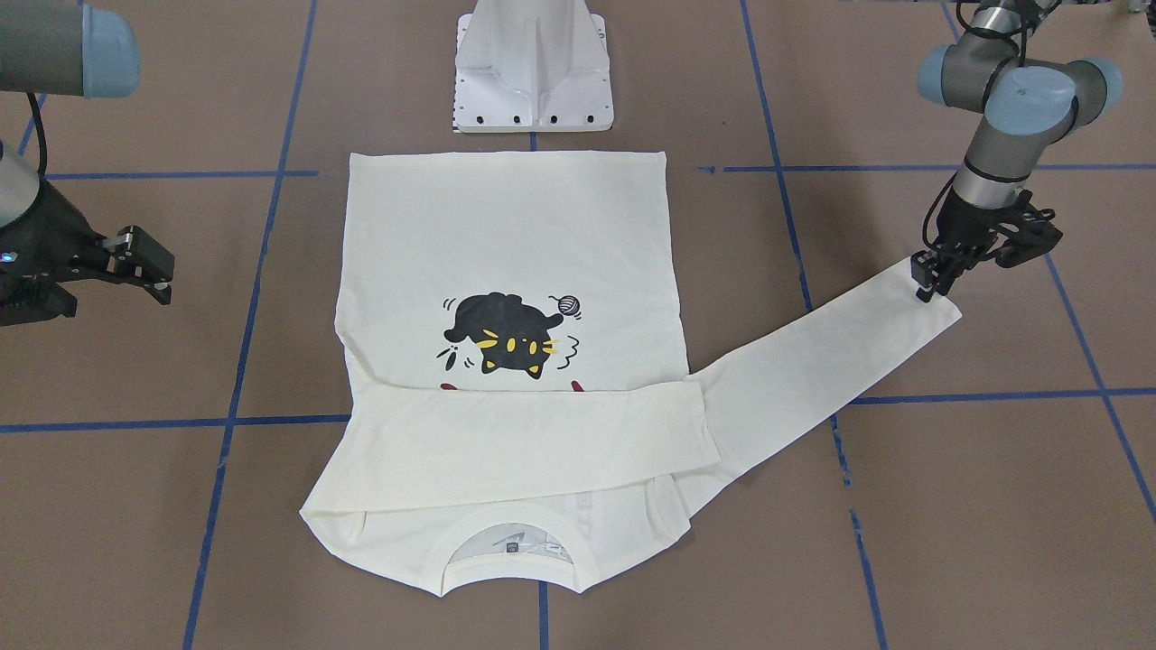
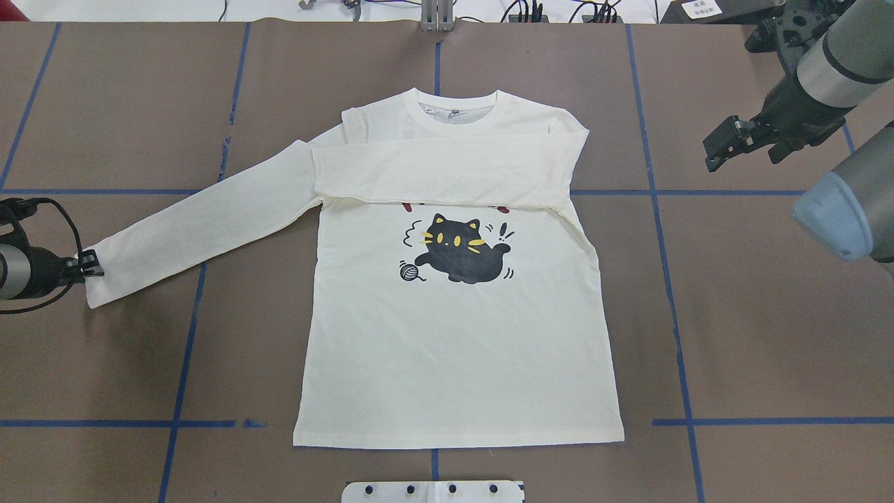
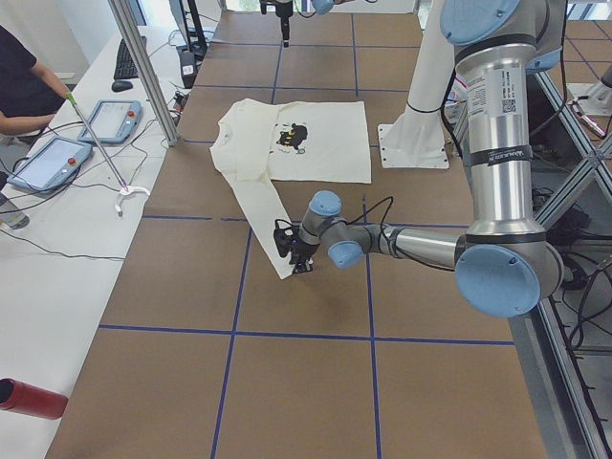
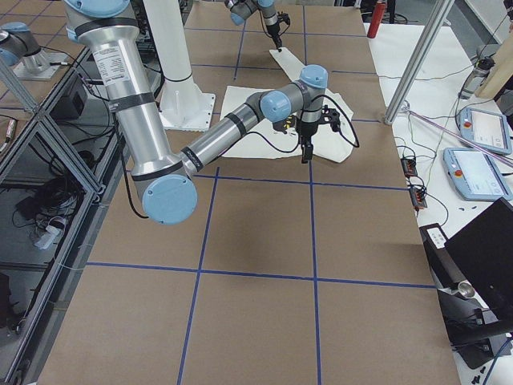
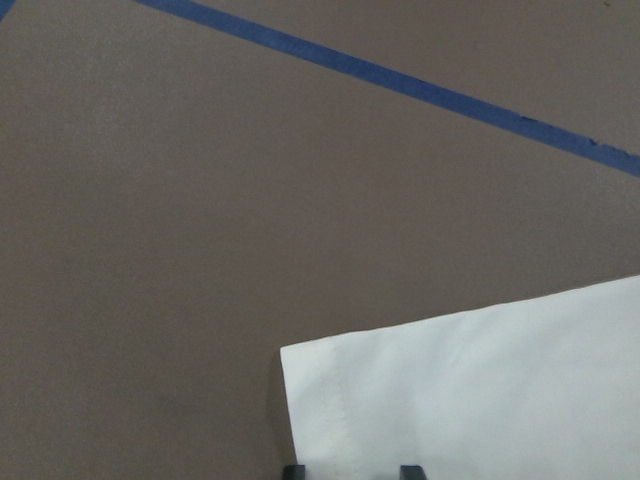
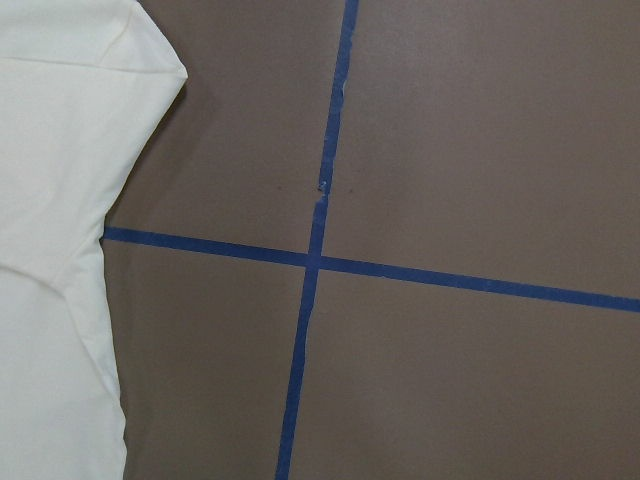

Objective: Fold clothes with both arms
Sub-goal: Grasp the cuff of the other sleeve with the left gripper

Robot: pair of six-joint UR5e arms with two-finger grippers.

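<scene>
The cream-white shirt (image 2: 454,335) lies flat on the brown table, cat print up. Its collar points away from the robot base. One sleeve (image 2: 447,164) is folded across the chest, covering most of the red lettering. The other sleeve (image 2: 202,223) stretches out toward my left side. My left gripper (image 2: 89,269) is low at that sleeve's cuff (image 5: 480,390), closing on the cuff's edge. My right gripper (image 2: 709,155) hangs open above bare table, well clear of the shirt's right shoulder, holding nothing.
The white pedestal base (image 1: 533,81) stands just behind the shirt's hem. Blue tape lines (image 6: 310,260) grid the table. Off the far edge, a side bench holds tablets (image 3: 57,158), with a person's arm (image 3: 24,120) beside them.
</scene>
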